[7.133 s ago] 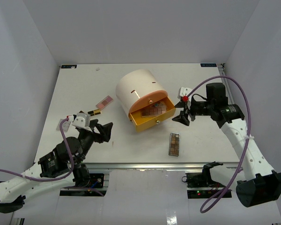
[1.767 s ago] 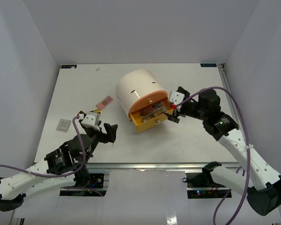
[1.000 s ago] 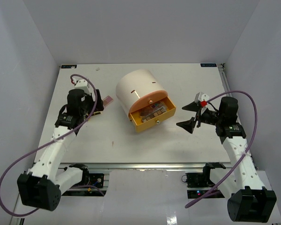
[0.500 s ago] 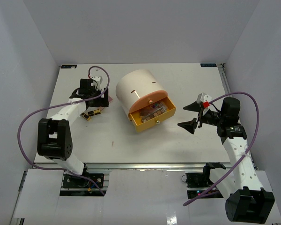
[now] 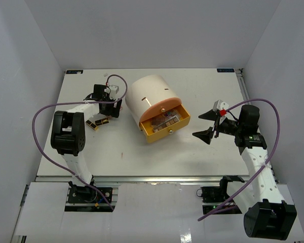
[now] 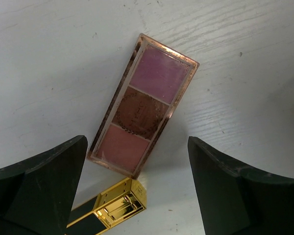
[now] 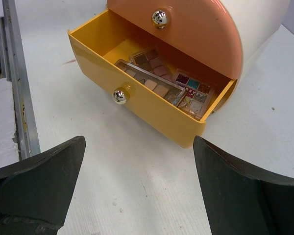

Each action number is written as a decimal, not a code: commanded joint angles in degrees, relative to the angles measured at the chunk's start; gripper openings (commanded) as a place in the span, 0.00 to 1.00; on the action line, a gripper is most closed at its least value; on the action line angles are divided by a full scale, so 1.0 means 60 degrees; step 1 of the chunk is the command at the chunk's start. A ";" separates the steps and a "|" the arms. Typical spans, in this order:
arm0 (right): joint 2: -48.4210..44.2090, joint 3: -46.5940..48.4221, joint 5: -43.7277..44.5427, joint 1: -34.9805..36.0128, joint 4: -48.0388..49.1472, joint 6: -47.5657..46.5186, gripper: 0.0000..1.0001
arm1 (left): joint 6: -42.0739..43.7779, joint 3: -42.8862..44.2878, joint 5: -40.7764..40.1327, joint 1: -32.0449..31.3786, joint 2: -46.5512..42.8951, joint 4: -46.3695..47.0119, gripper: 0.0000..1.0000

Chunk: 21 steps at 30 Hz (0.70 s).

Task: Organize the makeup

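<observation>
Right now we find the pink palette lying flat on the counter, between the fingers of the left hand. Those fingers stand spread to either side of the palette's lower end and do not touch it. In the left wrist view the palette slants from upper right to lower left, with a lilac pan, a brown pan and a rose pan. A gold-and-black bar lies at the bottom edge of that frame, its gold end right by the palette's lower corner. We cannot tell whether the two touch.

From above, the left hand sits upper left of centre, just beside the cream cylinder. A second bar lies lower left of it.

The right hand is spread wide at right of centre, near the open yellow drawer but apart from it. Inside the drawer we see a brown palette and a palette with teal and plum pans.

Half a second ago the left hand stood a little further left in the overhead frame, and it has since moved closer to the cylinder. The right hand has hardly shifted. Seven seconds ago a brown palette lay on the counter at lower centre, below the drawer, and it has since left that spot.
</observation>
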 commanded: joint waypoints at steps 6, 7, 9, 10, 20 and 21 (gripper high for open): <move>0.0044 -0.0105 -0.0105 -0.0145 0.0100 -0.0088 0.97 | 0.0543 0.0756 0.0092 0.0000 0.0442 0.0387 0.91; 0.0044 -0.0105 -0.0117 -0.0163 0.0100 -0.0088 0.97 | 0.0525 0.0806 0.0110 0.0000 0.0508 0.0386 0.89; 0.0044 -0.0105 -0.0141 -0.0189 0.0100 -0.0088 0.97 | 0.0493 0.0894 0.0155 0.0000 0.0634 0.0380 0.86; 0.0043 -0.0105 -0.0149 -0.0193 0.0100 -0.0088 0.97 | 0.0481 0.0919 0.0182 0.0000 0.0682 0.0374 0.85; -0.0044 -0.0120 -0.0281 -0.0306 0.0100 -0.0060 0.97 | 0.0181 0.0819 -0.0051 0.0028 0.0898 0.0328 0.62; -0.0057 -0.0120 -0.0281 -0.0307 0.0100 -0.0059 0.97 | 0.0121 0.0789 -0.0110 0.0043 0.0883 0.0314 0.58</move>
